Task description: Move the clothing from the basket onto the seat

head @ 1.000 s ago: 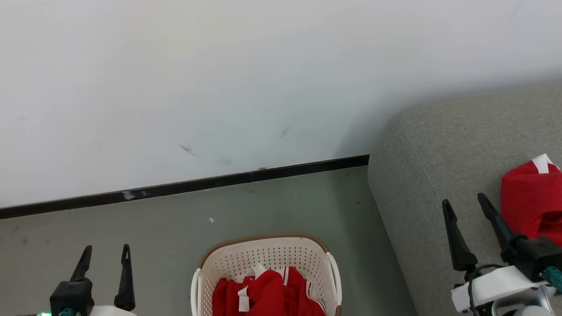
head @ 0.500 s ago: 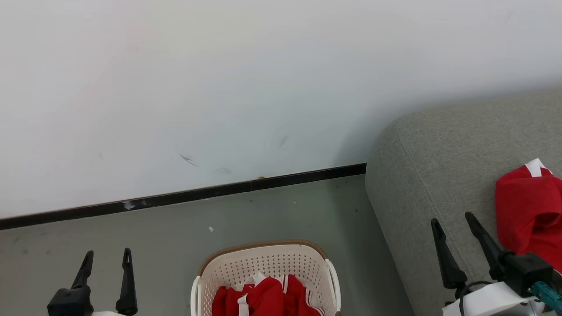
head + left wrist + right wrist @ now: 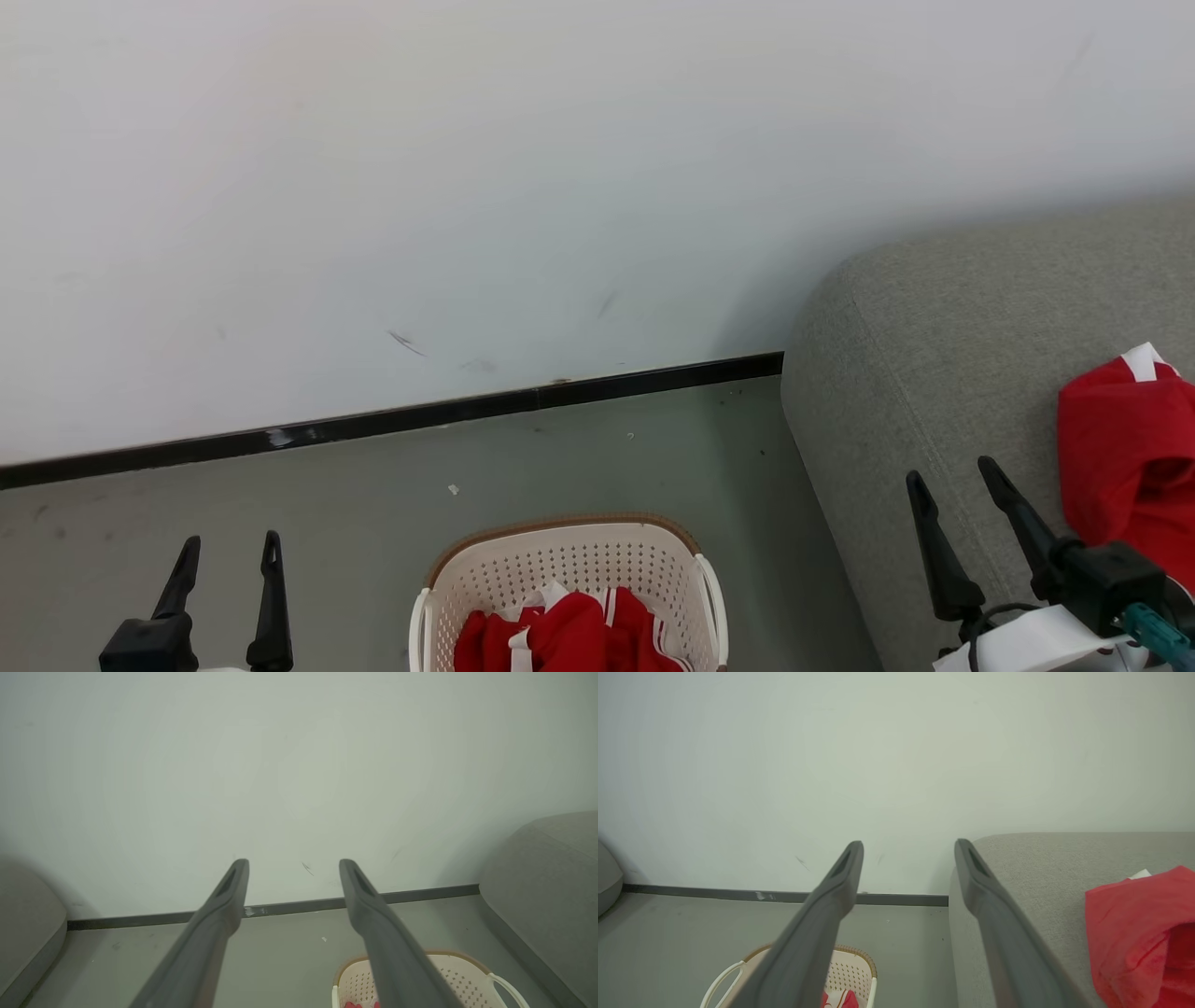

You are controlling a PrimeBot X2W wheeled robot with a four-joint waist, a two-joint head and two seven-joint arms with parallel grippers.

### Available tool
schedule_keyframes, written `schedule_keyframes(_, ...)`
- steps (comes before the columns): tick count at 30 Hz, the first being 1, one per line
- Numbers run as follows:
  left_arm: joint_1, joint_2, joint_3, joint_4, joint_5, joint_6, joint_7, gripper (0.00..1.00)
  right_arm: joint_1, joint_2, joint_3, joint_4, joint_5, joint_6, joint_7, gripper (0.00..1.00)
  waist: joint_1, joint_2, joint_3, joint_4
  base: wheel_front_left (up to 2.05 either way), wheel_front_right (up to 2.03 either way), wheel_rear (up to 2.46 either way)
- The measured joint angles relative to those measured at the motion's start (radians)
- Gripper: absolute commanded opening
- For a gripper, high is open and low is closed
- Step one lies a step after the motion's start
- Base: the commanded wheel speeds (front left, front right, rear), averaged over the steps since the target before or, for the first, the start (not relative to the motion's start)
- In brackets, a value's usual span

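- Two lots of red clothing are in sight. One bundle of red-and-white garments [image 3: 569, 639] lies inside the laundry basket [image 3: 560, 560], with white stripes and a small white tag showing. The head view's bottom edge cuts it off.
- The other red garment [image 3: 1125, 457] lies crumpled on top of the grey seat [image 3: 934, 355], at the head view's right edge, with a piece of white trim at its upper end.
- The laundry basket stands on the floor [image 3: 327, 504] near the grey seat's left side, apart from it. Its cream wall is perforated and its rim is brown with a woven look.
- The right gripper [image 3: 950, 469] hangs over the near left part of the grey seat, just left of the red garment and clear of it. Its two dark fingers are spread wide with nothing between them.
- The left gripper [image 3: 231, 539] sits at the head view's lower left, above the floor and well to the left of the laundry basket. Its fingers also stand apart and hold nothing.
- The floor is a dull grey-green with a few small specks on it. A black baseboard [image 3: 420, 418] runs along its far edge under a white wall [image 3: 467, 187], which carries a few dark scuff marks [image 3: 404, 342].
- In the left wrist view, a second grey cushion [image 3: 28, 933] shows at the left edge, against the same wall.
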Motion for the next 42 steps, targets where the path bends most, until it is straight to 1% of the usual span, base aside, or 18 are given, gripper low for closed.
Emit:
schedule_keyframes(8, 0.006, 0.001, 0.008, -0.002, 0.0, -0.007, -0.001, 1.0, 0.019, 0.001, 0.009, -0.007, 0.0, 0.0, 0.0, 1.0, 0.0, 0.0, 0.006, 0.001, 0.0, 0.0, 0.0)
schedule_keyframes(14, 0.024, 0.017, 0.007, 0.009, 0.001, -0.009, -0.001, 1.0, 0.021, 0.002, 0.01, -0.011, 0.0, 0.0, 0.0, 1.0, 0.0, 0.0, 0.015, 0.001, 0.0, 0.0, 0.0)
schedule_keyframes(21, 0.016, 0.041, -0.018, 0.037, 0.003, -0.041, 0.02, 1.0, 0.019, 0.002, 0.013, -0.014, 0.0, 0.0, 0.0, 1.0, 0.0, 0.0, 0.033, 0.0, 0.0, 0.0, 0.0)
schedule_keyframes(25, -0.007, 0.044, -0.029, 0.046, 0.009, -0.044, 0.035, 1.0, 0.018, 0.002, 0.012, -0.017, -0.001, 0.0, 0.0, 1.0, 0.0, 0.0, 0.042, -0.001, 0.0, 0.0, 0.0)
schedule_keyframes(36, -0.111, 0.042, -0.116, 0.096, 0.04, -0.104, 0.094, 1.0, 0.012, 0.002, 0.006, -0.032, -0.002, 0.0, 0.005, 1.0, 0.0, 0.0, 0.091, -0.007, 0.0, 0.0, 0.0)
schedule_keyframes(42, -0.171, 0.006, -0.175, 0.138, 0.054, -0.137, 0.125, 1.0, -0.008, 0.002, -0.009, -0.043, -0.004, 0.0, 0.008, 1.0, 0.0, 0.0, 0.126, -0.012, 0.0, 0.0, 0.0)
